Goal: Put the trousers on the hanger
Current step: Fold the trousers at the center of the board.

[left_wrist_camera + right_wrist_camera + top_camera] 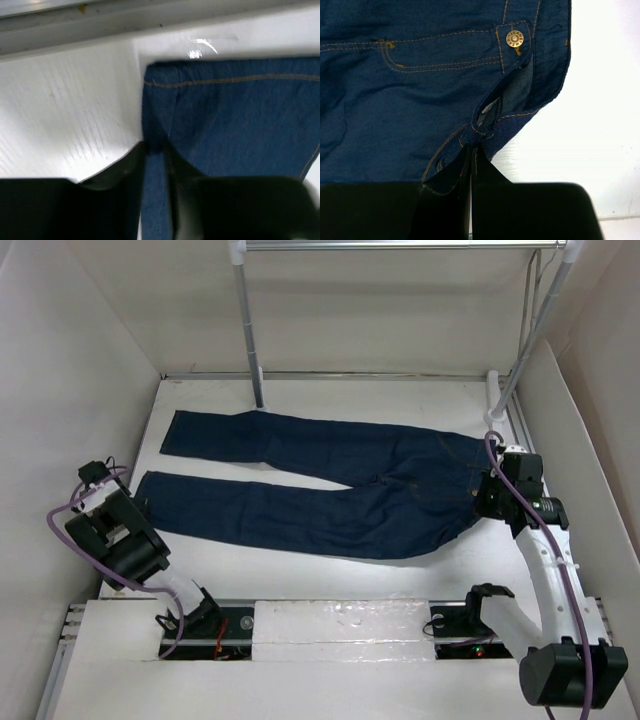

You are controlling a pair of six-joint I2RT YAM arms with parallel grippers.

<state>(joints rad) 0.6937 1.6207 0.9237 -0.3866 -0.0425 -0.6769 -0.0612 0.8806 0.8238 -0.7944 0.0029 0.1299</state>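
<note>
Trousers (pixel 330 490) lay flat on white table (pixel 300 580), unhung. Left gripper (pixel 155 148) pinched leg hem; right gripper (pixel 471 149) clamped waistband (fly area). Hanger not located; lifting, hanging all remained.

The top camera is looking down from high behind on the whole table (pixel 400 580) and trousers (pixel 330 495). The left wrist camera is peering close along its jaws at a hem (pixel 230 80) beyond their tips, the right likewise at the waistband (pixel 547 60); the top view is sharing both patches.
</note>
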